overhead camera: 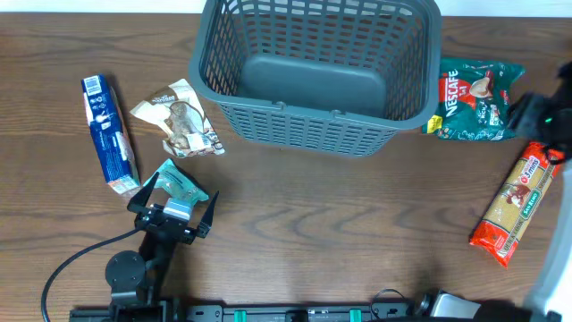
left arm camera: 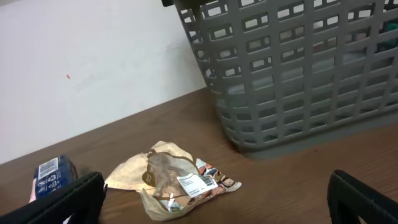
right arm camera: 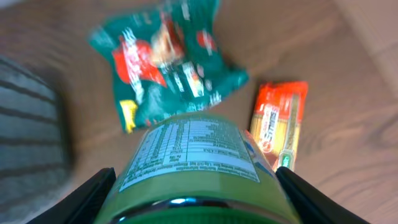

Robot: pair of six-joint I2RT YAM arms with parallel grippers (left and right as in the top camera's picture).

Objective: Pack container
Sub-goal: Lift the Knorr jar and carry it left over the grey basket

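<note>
Right, the table (overhead camera: pixel 357 224) fills the overhead view. The basket (overhead camera: pixel 313 72) sits at upper centre, upright and mouth up, with nothing in it that I can see. Its long axis runs left to right across the frame.

Right of it lie a green coffee bag (overhead camera: pixel 474 98), just beside the basket's right wall, and a red pasta pack (overhead camera: pixel 518 201), tilted toward the lower left corner. Left of it lie a blue pack (overhead camera: pixel 109 134), a beige pouch (overhead camera: pixel 179 121) and a small teal pouch (overhead camera: pixel 181 183).

In the right wrist view my right gripper (right arm camera: pixel 199 196) has its fingers closed on a green can (right arm camera: pixel 193 155), which fills the gap between them. The coffee bag and pasta pack show beyond it. The grey blur at that view's left edge (right arm camera: pixel 25 137) is the basket, I judge, so the basket lies left of these fingers.

My left gripper (overhead camera: pixel 179 201) is spread wide at lower left of the overhead view and holds nothing; the teal pouch lies at its fingertips. Its wrist view shows the beige pouch ahead and the basket wall at upper right.

I judge the right arm should move next. It is loaded and beside the basket's short right end, so the can would travel left over the rim.
</note>
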